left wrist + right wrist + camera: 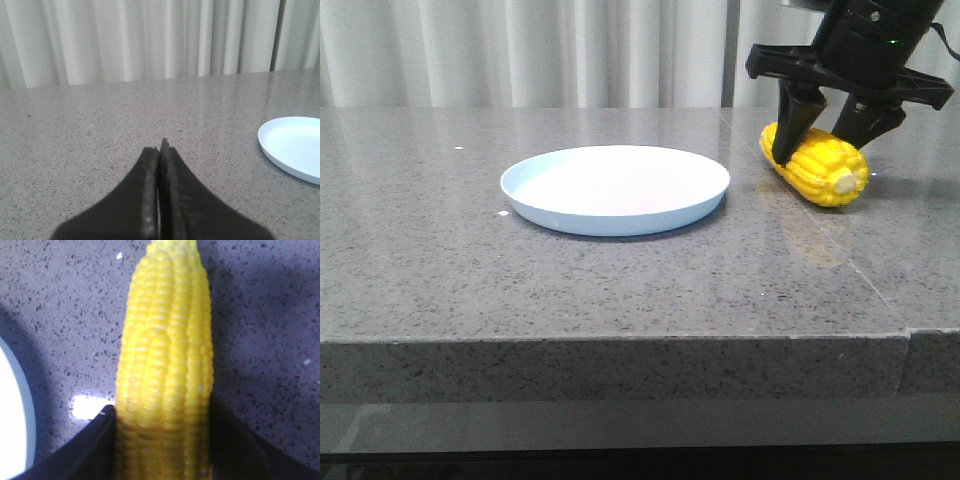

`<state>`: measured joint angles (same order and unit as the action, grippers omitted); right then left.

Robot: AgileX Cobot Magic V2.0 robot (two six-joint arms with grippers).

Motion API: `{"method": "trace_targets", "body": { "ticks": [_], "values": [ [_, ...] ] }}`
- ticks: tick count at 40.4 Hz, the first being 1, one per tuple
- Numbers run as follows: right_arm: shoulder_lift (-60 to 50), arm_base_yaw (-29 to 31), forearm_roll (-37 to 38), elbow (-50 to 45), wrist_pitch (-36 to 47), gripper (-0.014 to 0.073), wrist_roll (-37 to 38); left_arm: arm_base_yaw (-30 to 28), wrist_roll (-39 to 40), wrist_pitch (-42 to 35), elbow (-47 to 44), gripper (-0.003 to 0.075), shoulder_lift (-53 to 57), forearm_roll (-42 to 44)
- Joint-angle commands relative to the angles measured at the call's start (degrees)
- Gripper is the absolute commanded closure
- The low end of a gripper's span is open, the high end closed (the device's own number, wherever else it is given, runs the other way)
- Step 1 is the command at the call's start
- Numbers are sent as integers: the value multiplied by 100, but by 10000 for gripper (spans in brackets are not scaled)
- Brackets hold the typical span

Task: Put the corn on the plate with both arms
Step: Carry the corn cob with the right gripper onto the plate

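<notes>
The yellow corn [817, 168] lies on the grey stone table to the right of the plate [620, 185], its pale stub end toward the front. My right gripper [817, 148] comes down over the corn's middle, one finger on each side. In the right wrist view the corn [167, 365] fills the gap of the right gripper [162, 410], and both fingers press against its sides. The plate is empty; its edge shows in the right wrist view [12, 425]. My left gripper [160, 145] is shut and empty, high over bare table left of the plate [295, 145]. It is out of the front view.
A seam [820, 240] in the tabletop runs from near the corn toward the front edge [620, 340]. White curtains [520, 50] hang behind the table.
</notes>
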<state>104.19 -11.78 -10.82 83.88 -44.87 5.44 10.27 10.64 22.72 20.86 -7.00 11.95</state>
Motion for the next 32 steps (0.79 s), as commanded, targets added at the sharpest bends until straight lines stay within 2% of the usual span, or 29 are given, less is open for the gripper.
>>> {"method": "trace_targets", "body": {
  "ticks": [1, 8, 14, 24, 32],
  "values": [
    [-402, 15, -54, 240, 128, 490, -29, -14, 25, -481, 154, 741, -57, 36],
    [-841, -119, -95, 346, 128, 490, 294, -14, 25, -481, 154, 741, -57, 36],
    [-1113, -518, -136, 389, 251, 490, 539, -14, 25, -481, 154, 741, -57, 36],
    [-889, -1332, -940, 394, 695, 490, 557, -14, 25, -481, 154, 741, -57, 36],
    [-492, -1573, -1266, 394, 945, 490, 557, -14, 25, -481, 154, 741, -57, 36]
  ]
}}
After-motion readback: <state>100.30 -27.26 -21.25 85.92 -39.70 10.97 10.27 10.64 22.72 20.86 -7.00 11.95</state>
